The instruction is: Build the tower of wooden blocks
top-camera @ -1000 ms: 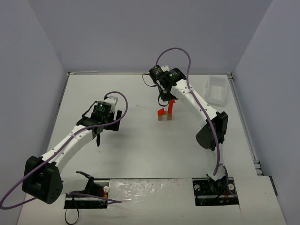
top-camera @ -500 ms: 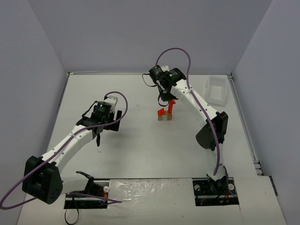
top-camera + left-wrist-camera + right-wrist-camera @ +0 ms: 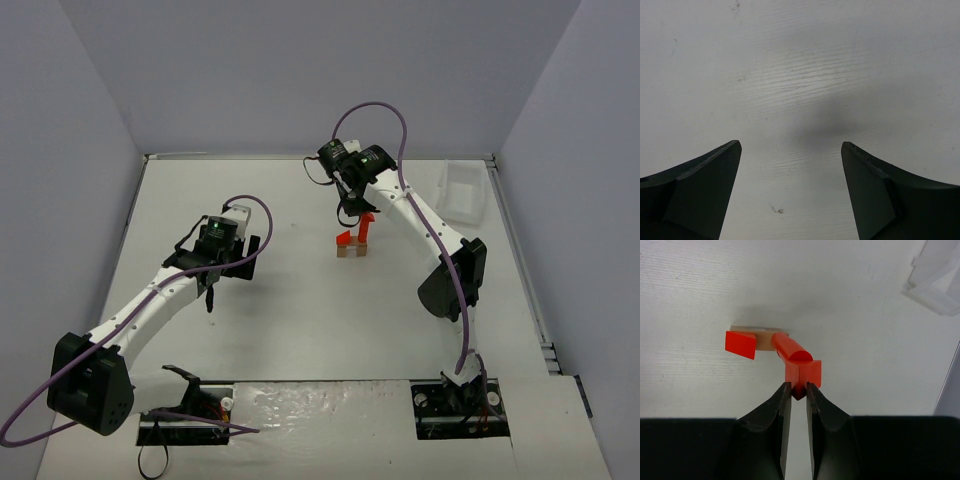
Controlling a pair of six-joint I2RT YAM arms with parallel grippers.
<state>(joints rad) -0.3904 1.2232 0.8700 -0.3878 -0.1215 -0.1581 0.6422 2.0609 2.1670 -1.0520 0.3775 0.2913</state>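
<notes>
Evidently the step in hand was placing a top piece on the wood block tower (image 3: 352, 240). Its base, the tan block (image 3: 746, 332), lay across two small tan blocks on the desk (image 3: 300, 330). A red-orange wedge (image 3: 740, 344) sat on the left part of the tan block in the wrist view, and a red-orange cylinder (image 3: 789, 348) rose from its right end. Directly above the tan block, at the cylinder's upper end, was a red-orange top piece (image 3: 805, 373).

The right gripper (image 3: 798, 390) came down over the tan block with its jaws drawn almost together, pinching a narrow upper edge of that top piece. Whether the piece already rested fully on the cylinder or hung a touch above it could not be told from either view.

The left gripper (image 3: 790, 145) hovered well to the left of the tan block, jaws spread wide with only bare desk between them. A white tray (image 3: 462, 192) stood well to the right of the tan block, near the far corner.

By my reading the next move called for a gentle release: parting the jaws only slightly, without dragging sideways, then lifting straight up. The cylinder looked like a slim support, so any nudge could tip it off the tan block.
</notes>
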